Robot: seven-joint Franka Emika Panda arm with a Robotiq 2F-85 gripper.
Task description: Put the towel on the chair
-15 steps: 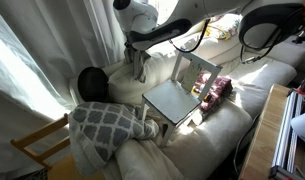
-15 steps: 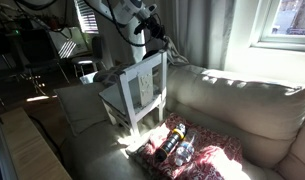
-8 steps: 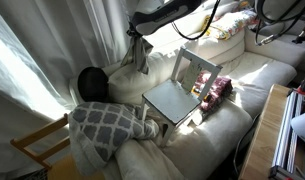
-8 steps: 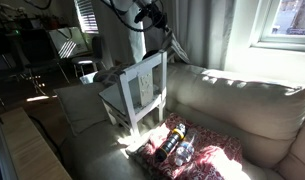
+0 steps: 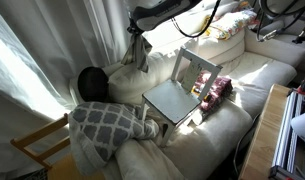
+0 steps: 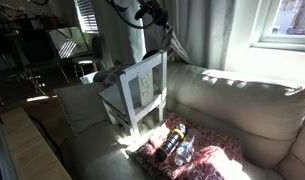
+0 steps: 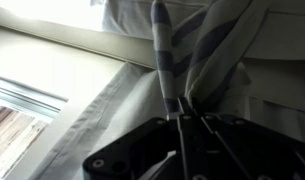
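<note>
The towel [image 5: 139, 55], a grey-beige cloth with pale stripes, hangs from my gripper [image 5: 137, 38] above the sofa back, left of the chair. In the wrist view the towel [image 7: 197, 50] runs straight out of the shut jaws [image 7: 182, 118]. The small pale grey-white chair [image 5: 175, 98] stands on the sofa seat with its open-frame backrest upright; it also shows in an exterior view [image 6: 137, 92]. The gripper [image 6: 149, 14] is above and behind the chair's backrest, apart from it.
A grey cushion with white lattice [image 5: 107, 125] lies in front of a dark round cushion [image 5: 90, 82]. A reddish patterned bundle [image 5: 217, 90] lies beside the chair; it also shows in an exterior view [image 6: 177, 145]. A yellow wooden chair frame [image 5: 37, 148] stands by the curtain [image 5: 32, 50].
The gripper has lifted the towel up off the sofa back over the last second; in the last half second it was still rising.
</note>
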